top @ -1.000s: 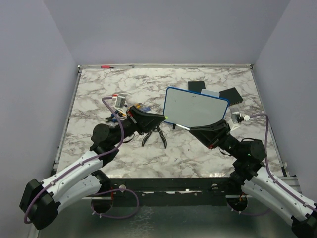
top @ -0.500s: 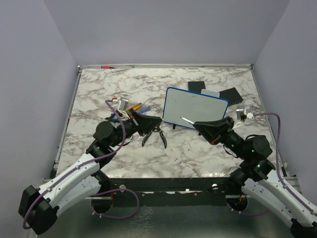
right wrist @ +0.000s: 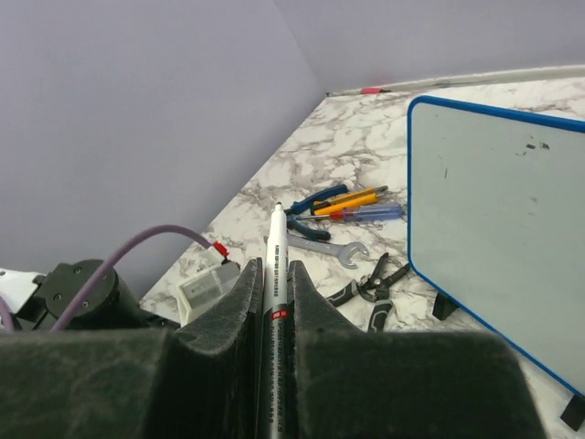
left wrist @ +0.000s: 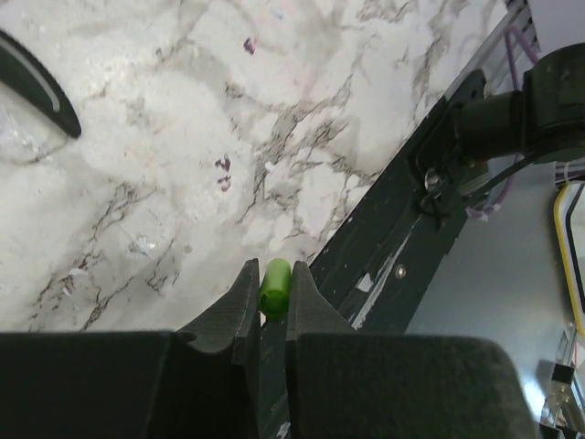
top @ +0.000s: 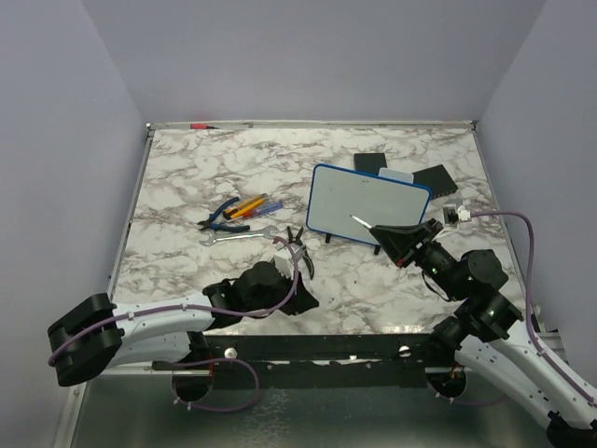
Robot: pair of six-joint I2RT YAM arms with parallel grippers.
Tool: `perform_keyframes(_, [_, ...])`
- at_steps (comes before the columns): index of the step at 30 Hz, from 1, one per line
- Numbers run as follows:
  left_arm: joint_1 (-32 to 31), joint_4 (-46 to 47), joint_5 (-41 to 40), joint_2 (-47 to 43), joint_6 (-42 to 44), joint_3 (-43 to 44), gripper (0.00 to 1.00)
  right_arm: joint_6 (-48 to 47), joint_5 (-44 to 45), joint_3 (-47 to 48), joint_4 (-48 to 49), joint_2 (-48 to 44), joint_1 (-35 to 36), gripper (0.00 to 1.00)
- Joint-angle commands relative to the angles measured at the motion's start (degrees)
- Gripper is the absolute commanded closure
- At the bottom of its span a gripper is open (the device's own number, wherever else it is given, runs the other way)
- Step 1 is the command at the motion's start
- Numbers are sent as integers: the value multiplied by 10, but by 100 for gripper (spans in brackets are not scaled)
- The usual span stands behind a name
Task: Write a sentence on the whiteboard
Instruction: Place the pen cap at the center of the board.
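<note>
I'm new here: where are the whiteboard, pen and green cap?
whiteboard (top: 364,198), top view, middle of its white face.
pen (right wrist: 275,242), right wrist view, white barrel.
green cap (left wrist: 273,285), left wrist view, its side.

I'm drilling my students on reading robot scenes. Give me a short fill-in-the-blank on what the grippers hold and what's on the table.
The left gripper is shut on a small ____ cap.
The right gripper clamps a marker whose barrel is ____.
The whiteboard has a ____ frame.
In the top view, the pliers lie to the ____ of the whiteboard.
Missing words: green; white; blue; left.
</note>
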Motion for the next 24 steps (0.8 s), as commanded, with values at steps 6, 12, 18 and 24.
perform_keyframes(6, [-45,73,2,74,-56,-36,100,18,45,-14,-32,-11,0,99])
perform_keyframes(12, [-56,78,4,142,-34,-10,96,27,42,-15,-32,-5,0,99])
perform_keyframes(18, [-64,78,-5,163,-29,-2,84,32,41,-17,-48,-7,-1,99])
perform_keyframes(24, [-64,38,-48,131,-31,-5,59,36,44,-23,-51,-7,0,99])
